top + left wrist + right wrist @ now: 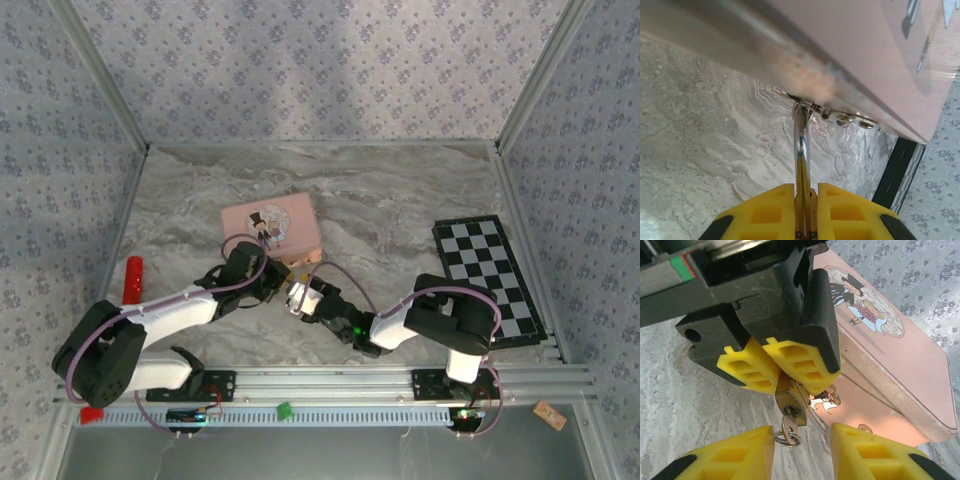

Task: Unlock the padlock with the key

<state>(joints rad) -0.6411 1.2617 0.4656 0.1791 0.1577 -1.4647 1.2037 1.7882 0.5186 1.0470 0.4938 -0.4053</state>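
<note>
Surface: grey marbled tabletop, one pink rectangular tin. The left gripper pinches one small brass padlock; one ringed metal key hangs between the right gripper's spread fingers.

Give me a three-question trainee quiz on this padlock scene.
1. True or false: the left gripper is shut on the padlock.
2. Around the key, the right gripper is: A open; B shut on it; C shut beside it.
3. Fill in: a small metal ____ hangs from the key.
Key: 1 true; 2 A; 3 ring.
</note>
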